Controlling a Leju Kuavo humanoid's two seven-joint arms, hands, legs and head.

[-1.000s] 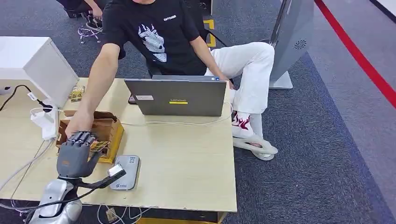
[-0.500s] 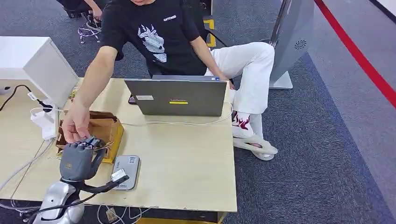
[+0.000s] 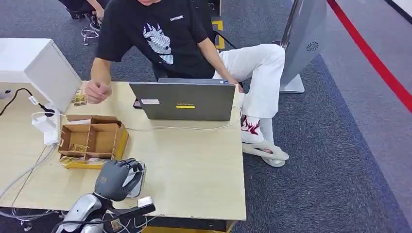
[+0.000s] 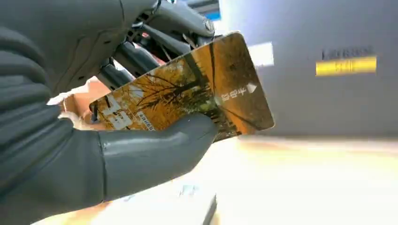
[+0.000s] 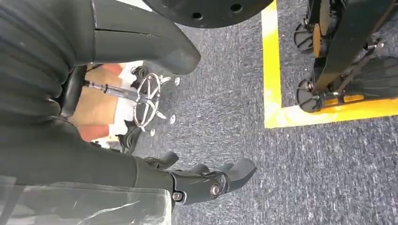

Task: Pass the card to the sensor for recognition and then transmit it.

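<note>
One card (image 4: 187,101) is all the left hand (image 3: 115,178) is carrying, and it is being pinched around its middle, between the thick grey thumb (image 4: 155,152) and the darker fingers (image 4: 141,56), while part of its orange, tree-printed face is sticking out free toward the laptop (image 3: 183,100). That narrow hold is the main risk — any brush of the free end against something hard could be levering the card out of the pinch or twisting it askew. In the head view the hand is hovering right above the flat grey sensor (image 3: 136,171) near the front edge of the tabletop (image 3: 194,170), and is covering most of it, so I cannot tell whether the card is touching it. If the card is coming in tilted, as the wrist view suggests, the reader may be failing to recognise it. Behind the hand, the open cardboard box (image 3: 93,139) is standing just beside the sensor, and white cables (image 3: 29,170) are trailing along the tabletop's left side — both are things a swinging arm could be snagging. The seated person's hand (image 3: 96,91) is resting well apart near the far edge, so a hand-over would be calling for a long reach. The right hand (image 5: 206,180) is hanging over the carpet, fingers loosely apart, holding nothing.
</note>
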